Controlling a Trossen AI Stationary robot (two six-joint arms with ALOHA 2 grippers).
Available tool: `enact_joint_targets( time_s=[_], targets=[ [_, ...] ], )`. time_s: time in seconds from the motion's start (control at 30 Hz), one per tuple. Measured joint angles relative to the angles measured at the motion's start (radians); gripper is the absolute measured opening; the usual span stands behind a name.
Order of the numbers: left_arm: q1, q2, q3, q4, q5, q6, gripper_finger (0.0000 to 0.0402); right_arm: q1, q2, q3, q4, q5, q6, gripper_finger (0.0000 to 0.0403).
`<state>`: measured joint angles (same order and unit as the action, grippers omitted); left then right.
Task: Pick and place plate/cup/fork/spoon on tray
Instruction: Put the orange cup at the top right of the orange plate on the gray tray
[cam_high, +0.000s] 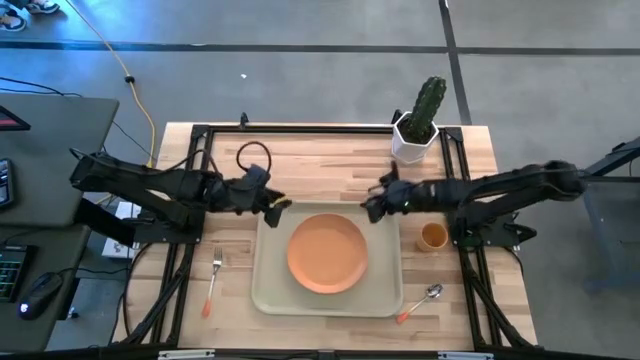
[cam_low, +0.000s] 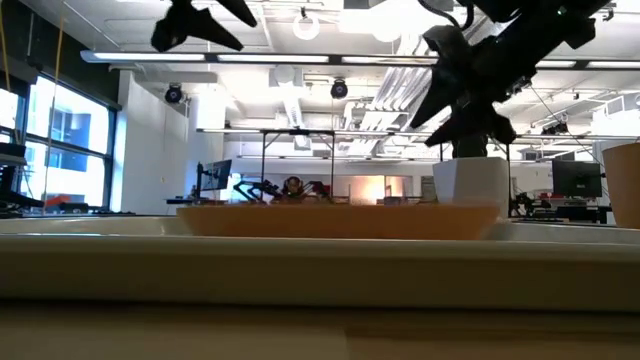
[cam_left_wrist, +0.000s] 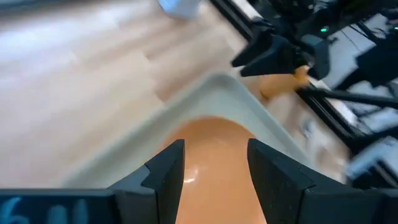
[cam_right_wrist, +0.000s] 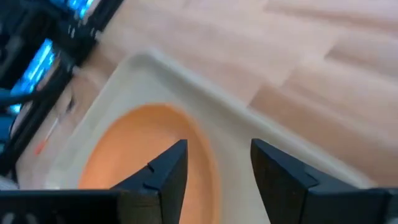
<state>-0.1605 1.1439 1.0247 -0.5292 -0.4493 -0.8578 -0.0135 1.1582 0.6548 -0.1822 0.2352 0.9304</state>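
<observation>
On the wood table (cam_high: 330, 165), the plate (cam_high: 327, 252) already sits in the tray (cam_high: 270, 290). The cup (cam_high: 433, 236) stands just right of the tray, nearest the empty, open right gripper (cam_high: 368, 205); the left gripper (cam_high: 280, 207) is open too.

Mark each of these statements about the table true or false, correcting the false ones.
1. The plate lies on the tray. True.
2. The cup stands on the tray. False: it stands on the wooden table, to the right of the tray.
3. The fork lies on the table left of the tray. True.
4. The spoon lies on the plate. False: it lies on the table by the tray's near right corner.
5. The left gripper holds the fork. False: it is open and empty above the tray's far left corner.
6. The right gripper is open above the tray's far right corner. True.
</observation>
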Motion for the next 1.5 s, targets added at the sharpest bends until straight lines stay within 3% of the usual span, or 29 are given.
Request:
enact_joint_targets(
  time_s=[0.1, 0.4, 0.53, 0.67, 0.8, 0.9, 1.03, 1.33, 1.5],
  targets=[
    [0.075, 0.0, 0.008, 0.027, 0.013, 0.073, 0.0156, -0.075, -0.074, 0.0, -0.064, -0.022, -0.031, 0.0167],
    [0.449, 0.007, 0.009, 0.274, 0.399, 0.424, 0.0136, -0.239, -0.162, 0.0, -0.102, -0.173, -0.211, 0.0168],
    [0.56, 0.033, 0.01, 0.413, 0.467, 0.528, 0.0134, -0.272, -0.156, 0.026, -0.154, -0.222, -0.217, 0.0168],
    [0.606, 0.072, 0.01, 0.499, 0.514, 0.614, 0.0147, -0.279, -0.157, 0.123, -0.329, -0.182, -0.248, 0.0168],
    [0.635, 0.122, 0.01, 0.548, 0.547, 0.627, 0.0169, -0.282, -0.155, 0.264, -0.67, -0.14, -0.214, 0.0168],
    [0.651, 0.166, 0.01, 0.603, 0.576, 0.649, 0.0185, -0.274, -0.154, 0.354, -0.935, -0.15, -0.165, 0.0168],
    [0.665, 0.24, 0.009, 0.705, 0.615, 0.681, 0.02, -0.236, -0.164, 0.414, -1.144, -0.196, -0.119, 0.0168],
    [0.647, 0.283, 0.009, 0.762, 0.684, 0.642, 0.0203, -0.12, -0.221, 0.308, -1.188, -0.281, -0.036, 0.0168],
    [0.637, 0.268, 0.009, 0.759, 0.712, 0.625, 0.0203, -0.033, -0.223, 0.235, -1.184, -0.289, -0.167, 0.0168]
  ],
)
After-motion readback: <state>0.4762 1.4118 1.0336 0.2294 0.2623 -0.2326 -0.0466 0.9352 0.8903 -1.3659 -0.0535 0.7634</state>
